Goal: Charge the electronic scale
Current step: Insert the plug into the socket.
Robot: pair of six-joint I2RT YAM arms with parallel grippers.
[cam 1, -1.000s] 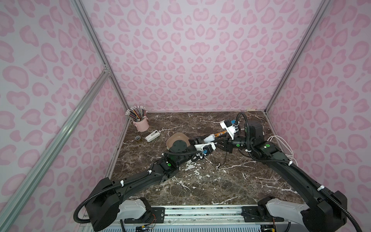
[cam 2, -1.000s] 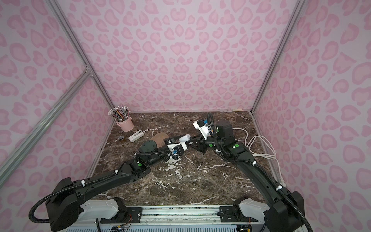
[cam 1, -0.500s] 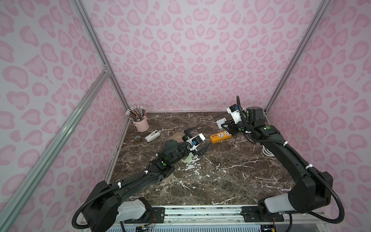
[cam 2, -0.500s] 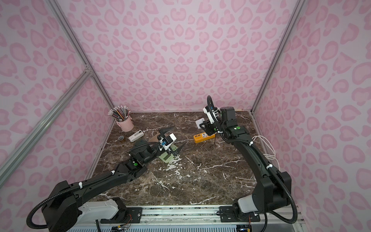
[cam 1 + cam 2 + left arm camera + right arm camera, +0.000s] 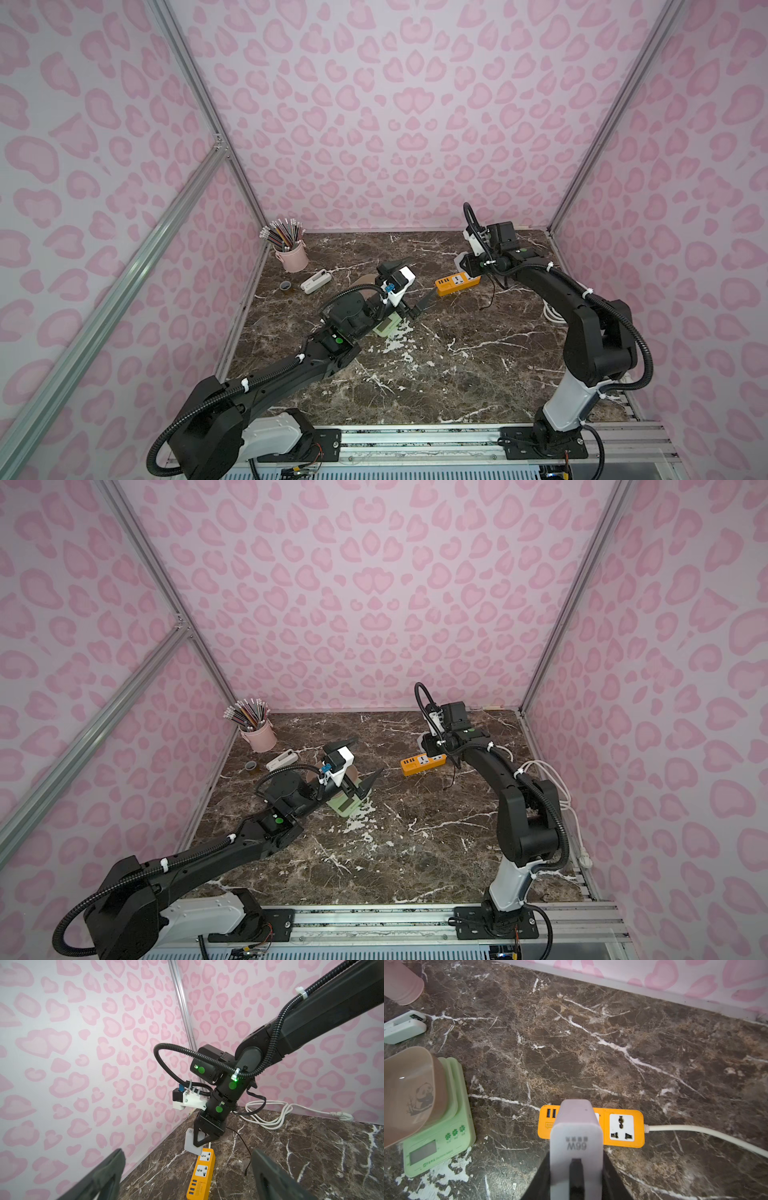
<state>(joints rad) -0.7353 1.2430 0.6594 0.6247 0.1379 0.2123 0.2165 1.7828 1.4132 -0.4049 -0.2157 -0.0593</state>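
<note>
The electronic scale [image 5: 440, 1138], pale green with a beige panda tray [image 5: 409, 1088], stands mid-table. In both top views my left arm hides most of the scale [image 5: 388, 325] [image 5: 348, 806]. My left gripper [image 5: 422, 276] [image 5: 369, 755] [image 5: 188, 1152] hangs open and empty over it. My right gripper [image 5: 467, 266] [image 5: 434, 746] [image 5: 576, 1178] is shut on a white charger cube [image 5: 577, 1142] [image 5: 192, 1142], held over the orange power strip [image 5: 623, 1128] [image 5: 457, 283] [image 5: 200, 1176]. Whether the cube touches a socket I cannot tell. A thin black cable [image 5: 243, 1142] trails from it, its loose end on the table.
A pink cup of pencils [image 5: 291, 249], a white oblong device [image 5: 316, 281] and a small dark cap [image 5: 285, 285] sit at the back left. The strip's white cord [image 5: 557, 779] coils by the right wall. Pink walls close three sides.
My left gripper has opened wide and moved only slightly. The right arm has carried the charger cube back to the power strip.
</note>
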